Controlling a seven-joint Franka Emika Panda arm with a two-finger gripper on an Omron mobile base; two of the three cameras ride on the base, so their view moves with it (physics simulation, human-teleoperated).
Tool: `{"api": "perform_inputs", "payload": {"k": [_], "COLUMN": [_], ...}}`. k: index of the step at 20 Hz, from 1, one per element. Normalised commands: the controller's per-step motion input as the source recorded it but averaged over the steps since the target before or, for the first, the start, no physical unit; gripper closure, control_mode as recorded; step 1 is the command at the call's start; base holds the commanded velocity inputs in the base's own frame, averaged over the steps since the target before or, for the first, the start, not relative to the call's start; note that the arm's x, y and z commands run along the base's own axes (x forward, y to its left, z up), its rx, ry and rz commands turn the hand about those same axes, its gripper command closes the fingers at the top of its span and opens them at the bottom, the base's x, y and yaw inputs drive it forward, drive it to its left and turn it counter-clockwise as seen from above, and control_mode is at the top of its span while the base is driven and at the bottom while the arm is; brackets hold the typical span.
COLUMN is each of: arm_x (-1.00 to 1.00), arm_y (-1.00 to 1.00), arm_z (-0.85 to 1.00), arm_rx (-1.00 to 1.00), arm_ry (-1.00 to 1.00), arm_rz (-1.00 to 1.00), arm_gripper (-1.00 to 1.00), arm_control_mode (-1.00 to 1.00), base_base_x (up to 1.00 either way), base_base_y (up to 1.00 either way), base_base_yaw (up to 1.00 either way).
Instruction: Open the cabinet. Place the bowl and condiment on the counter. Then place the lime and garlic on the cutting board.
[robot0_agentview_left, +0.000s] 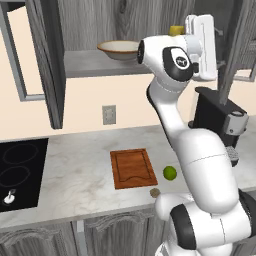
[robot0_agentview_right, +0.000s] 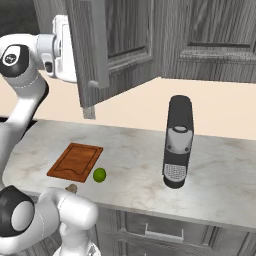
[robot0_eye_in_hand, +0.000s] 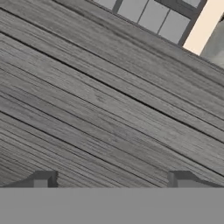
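The cabinet (robot0_agentview_left: 47, 65) stands with both doors swung out; one door (robot0_agentview_right: 95, 50) hangs over the counter. The bowl (robot0_agentview_left: 119, 49) sits on the cabinet's shelf. The yellow condiment (robot0_agentview_left: 176, 31) peeks out to its right, mostly hidden behind my white hand (robot0_agentview_left: 202, 45). My hand is raised at shelf height by the right side of the opening. My gripper (robot0_eye_in_hand: 111, 179) is open with nothing between its fingertips (robot0_eye_in_hand: 43, 178), facing grey wood grain close up. On the counter (robot0_agentview_left: 80, 170) lie the cutting board (robot0_agentview_left: 133, 168), the lime (robot0_agentview_left: 169, 173) to its right and the garlic (robot0_agentview_left: 155, 192) near the front edge.
A black cooktop (robot0_agentview_left: 20, 172) is set into the counter at the left. A dark coffee machine (robot0_agentview_right: 177, 142) stands to the right of the board. A wall outlet (robot0_agentview_left: 109, 114) sits under the cabinet. My own arm rises over the counter's front right.
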Motion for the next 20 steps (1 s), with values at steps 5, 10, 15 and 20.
{"api": "perform_inputs", "payload": {"k": [5, 10, 15, 20], "arm_x": [-0.25, -0.31, -0.25, -0.06], "arm_y": [-0.83, -0.79, -0.75, -0.60], "arm_z": [0.00, 0.00, 0.00, 0.00], "arm_rx": [0.01, 0.00, 0.01, 0.04], "arm_ry": [-0.05, -0.06, -0.05, -0.06], "arm_rz": [-0.13, -0.11, -0.05, 0.00], "arm_gripper": [-1.00, -1.00, -1.00, -1.00], "arm_control_mode": [-1.00, -1.00, -1.00, -1.00], "base_base_x": [0.00, 0.00, 0.00, 0.00], "base_base_y": [0.00, 0.00, 0.00, 0.00], "base_base_yaw": [0.00, 0.00, 0.00, 0.00]}}
